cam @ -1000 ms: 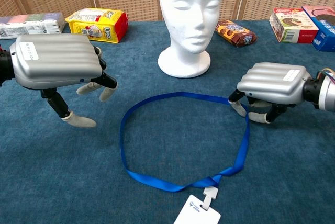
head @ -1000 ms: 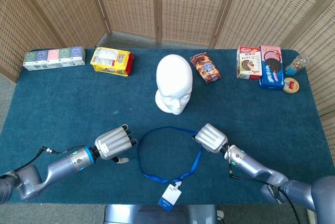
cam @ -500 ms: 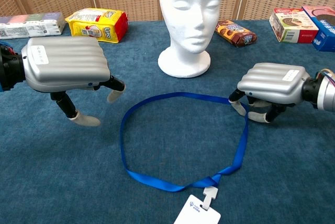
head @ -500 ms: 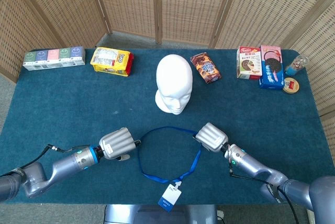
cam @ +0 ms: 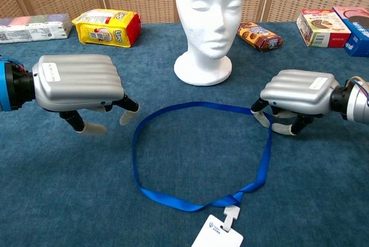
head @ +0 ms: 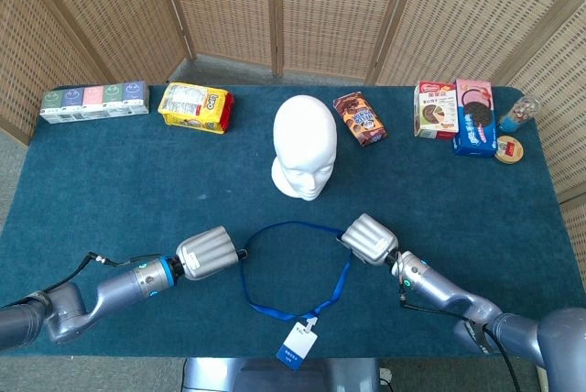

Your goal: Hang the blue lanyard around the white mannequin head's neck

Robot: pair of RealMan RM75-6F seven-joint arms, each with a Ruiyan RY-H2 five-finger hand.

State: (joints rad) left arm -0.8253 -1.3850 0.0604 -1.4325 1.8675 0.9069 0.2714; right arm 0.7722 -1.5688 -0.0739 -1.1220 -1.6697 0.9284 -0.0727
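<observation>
Flat blue ribbon lanyard (cam: 173, 149) lies in a wide loop on the dark blue carpet-like table cover (cam: 69, 189), its strap crossing at the near end where a white rectangular badge card (cam: 217, 238) hangs off a small clip. The smooth white foam mannequin head (cam: 209, 22) stands upright on its round base just beyond the loop's far edge, face toward you, nothing around its neck.

Your right hand (cam: 294, 100), ribbed silver metal back with pale fingertips, sits palm down at the loop's right side. Its fingers are curled under and the strap runs in beneath them; you seem to have it pinched there, though the shell hides the contact itself. In the head view the same right hand (head: 368, 239) covers the loop's right far corner.

Your left hand (cam: 78, 85) hovers low, palm down, at the loop's left side. Its fingers (cam: 128, 111) point down and are spread apart, holding nothing. The nearest fingertip is just beside the strap, and you cannot tell whether it touches.

Far edge of the table, left to right: a long pastel multi-pack box (head: 93, 102), a yellow crinkled snack bag (head: 194, 107), a brown cookie packet (head: 360, 118), and biscuit boxes (head: 456, 114) lying flat.
</observation>
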